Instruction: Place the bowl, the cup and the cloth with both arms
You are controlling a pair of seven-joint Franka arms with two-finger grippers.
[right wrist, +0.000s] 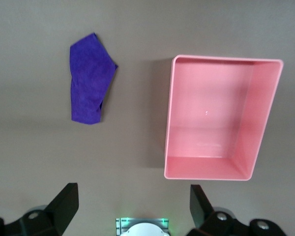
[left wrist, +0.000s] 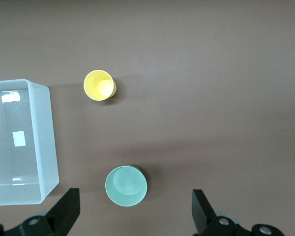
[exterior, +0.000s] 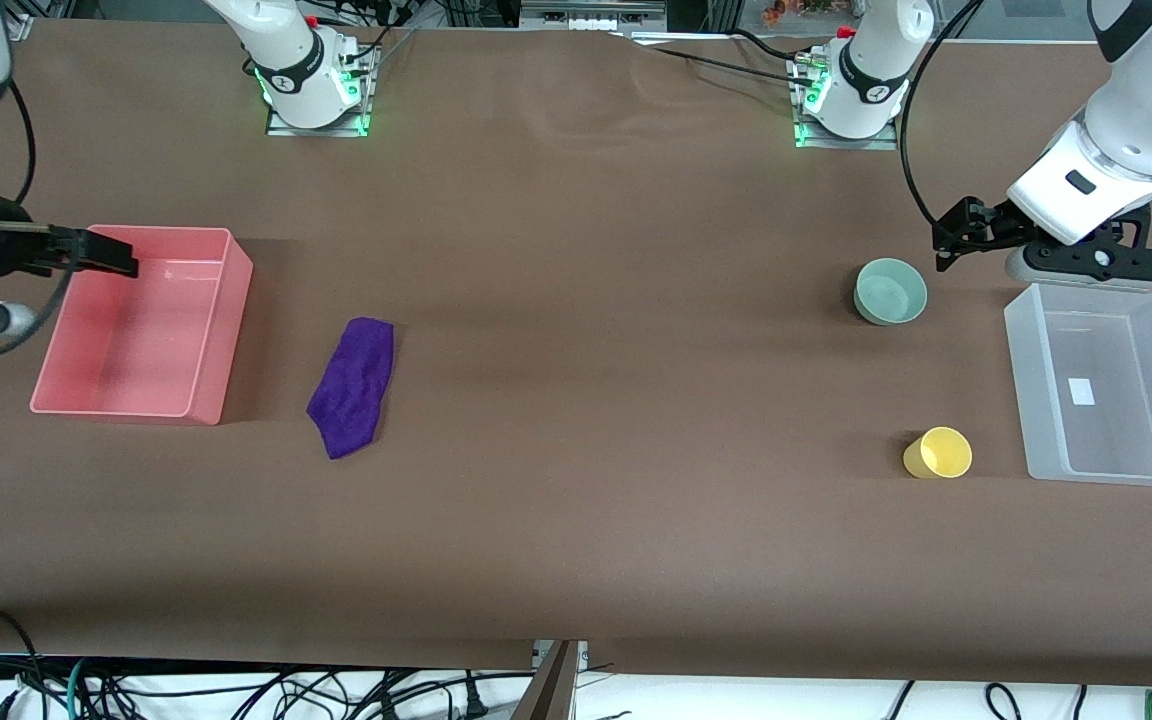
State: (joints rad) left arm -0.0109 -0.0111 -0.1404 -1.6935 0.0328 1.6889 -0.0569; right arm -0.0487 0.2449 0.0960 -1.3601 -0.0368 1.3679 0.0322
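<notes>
Purple wrinkly cloth [exterior: 352,386] lies beside the pink plastic bin [exterior: 221,330] under my wide-open right gripper [exterior: 106,253], while my left gripper [exterior: 961,235], fingers spread, hangs by the mint-green round bowl [exterior: 891,291], yellow tapered cup [exterior: 938,453] nearer the camera beside the clear tub [exterior: 1021,330], so each arm's got its own stuff.

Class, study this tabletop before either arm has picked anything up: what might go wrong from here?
1. The cup stands close to the clear bin; open jaws coming down around it may knock the bin's wall.
2. The cup is light and tapered, so an off-centre grasp may tip it.
3. The cloth lies flat and wrinkled; the right gripper may pinch only a fold and drop it short of the pink bin.
</notes>
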